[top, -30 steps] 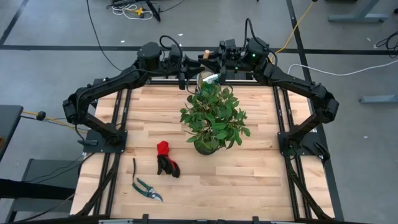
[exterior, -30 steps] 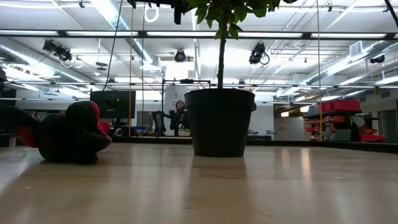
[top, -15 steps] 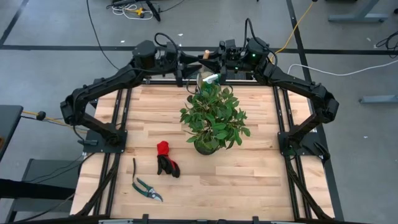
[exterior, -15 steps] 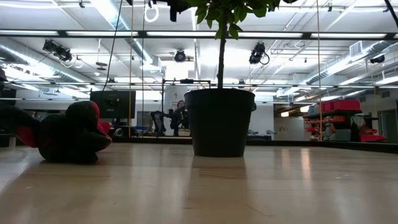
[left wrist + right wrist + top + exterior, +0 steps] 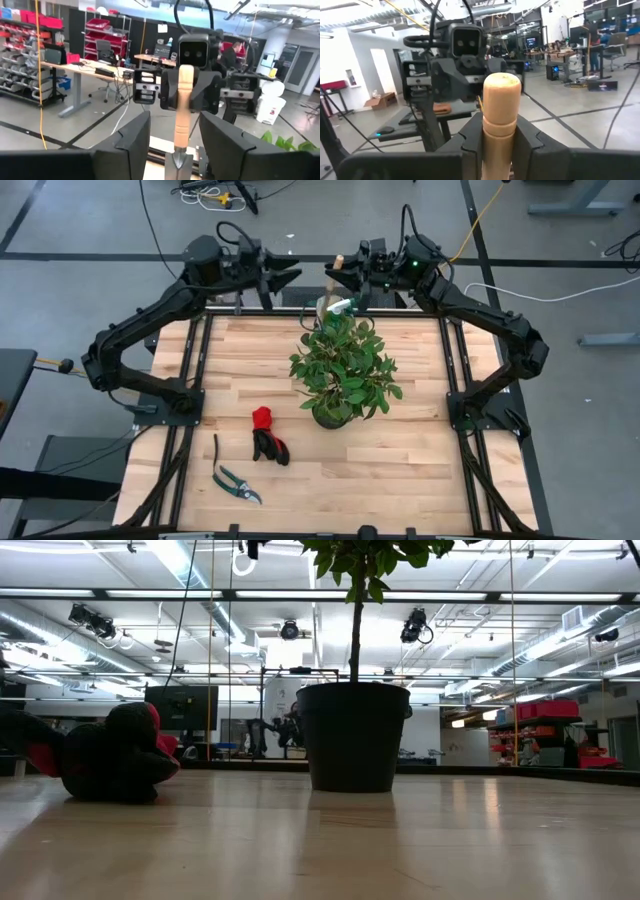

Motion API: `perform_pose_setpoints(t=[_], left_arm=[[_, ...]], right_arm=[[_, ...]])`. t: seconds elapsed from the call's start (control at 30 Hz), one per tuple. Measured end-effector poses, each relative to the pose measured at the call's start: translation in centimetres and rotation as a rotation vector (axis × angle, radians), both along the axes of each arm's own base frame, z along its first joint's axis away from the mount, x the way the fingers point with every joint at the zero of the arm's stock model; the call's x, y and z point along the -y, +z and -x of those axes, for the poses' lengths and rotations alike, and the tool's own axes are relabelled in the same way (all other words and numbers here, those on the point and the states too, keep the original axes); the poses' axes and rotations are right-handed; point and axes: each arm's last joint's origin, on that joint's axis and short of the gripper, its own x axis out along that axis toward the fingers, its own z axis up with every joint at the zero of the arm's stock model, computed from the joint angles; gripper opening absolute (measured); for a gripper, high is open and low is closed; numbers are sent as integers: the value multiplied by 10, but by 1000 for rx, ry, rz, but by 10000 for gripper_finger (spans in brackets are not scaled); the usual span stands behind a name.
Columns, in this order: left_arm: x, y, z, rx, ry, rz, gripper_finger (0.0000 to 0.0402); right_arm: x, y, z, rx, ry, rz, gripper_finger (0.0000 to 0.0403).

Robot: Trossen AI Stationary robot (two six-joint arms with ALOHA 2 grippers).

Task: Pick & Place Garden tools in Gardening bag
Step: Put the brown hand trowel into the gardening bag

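Overhead: wood table (image 5: 420,470), grey floor around, workshop behind. Potted plant (image 5: 343,370) mid-table; gloves (image 5: 268,436) and shears (image 5: 236,483) near front-left. Right gripper (image 5: 345,272) clamps wooden-handled tool (image 5: 501,116) past far edge; left gripper (image 5: 290,278) facing it, fingers apart, empty.
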Motion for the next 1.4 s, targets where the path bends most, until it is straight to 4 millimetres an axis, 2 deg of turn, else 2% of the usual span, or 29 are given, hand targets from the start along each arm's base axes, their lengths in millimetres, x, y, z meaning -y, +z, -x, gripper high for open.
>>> perform_pose_setpoints(t=[0.17,0.57,0.77,1.0,1.23,1.4], left_arm=[[-3,2,6,4,20,6,149],[-9,1,11,-2,39,38,49],[-9,1,11,-6,40,26,9],[-9,1,11,-7,41,21,6],[-9,0,11,-40,53,-69,4],[-10,-1,11,-49,79,-80,3]], right_arm=[[6,0,9,-45,-30,0,61],[10,6,40,-145,-116,126,61],[8,4,44,-197,-136,181,61],[8,-1,44,-243,-125,216,59],[7,-7,45,-304,-113,263,59],[11,-30,47,-300,-88,250,58]])
